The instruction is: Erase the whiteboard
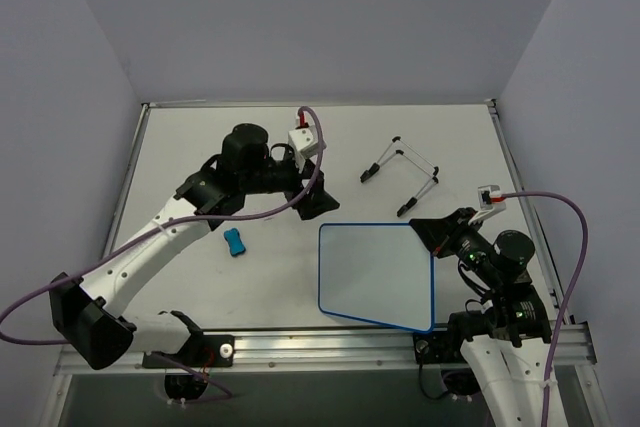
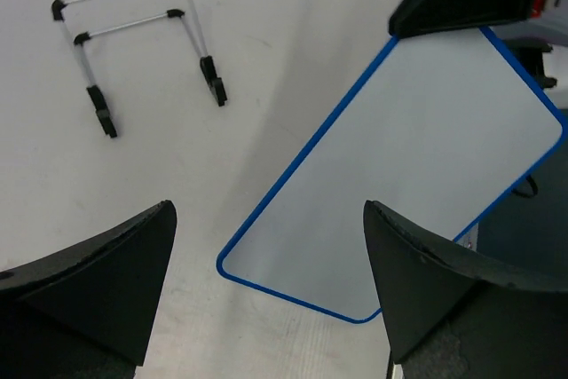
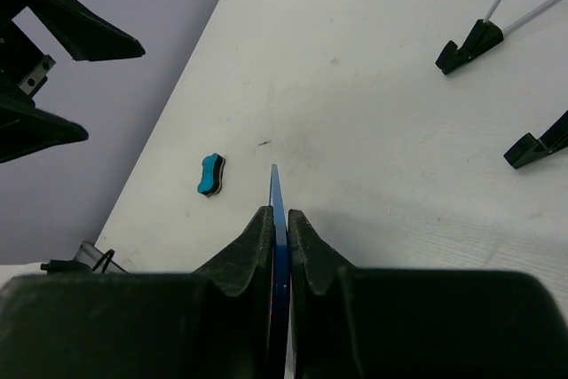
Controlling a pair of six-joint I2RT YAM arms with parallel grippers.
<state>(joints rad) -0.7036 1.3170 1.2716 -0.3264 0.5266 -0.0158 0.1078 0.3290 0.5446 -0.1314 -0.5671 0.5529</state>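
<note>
While the blank whiteboard (image 1: 375, 272) sits at the near right of the tabletop (image 1: 200, 147), seen from above, the right claw (image 1: 440, 232) holds its far right corner. Left wrist view: the left claw (image 2: 266, 210) hangs spread wide above the board. Right wrist view: the claw pinches the blue rim edge-on — a blue eraser (image 3: 210, 174) lies apart, leftward.
</note>
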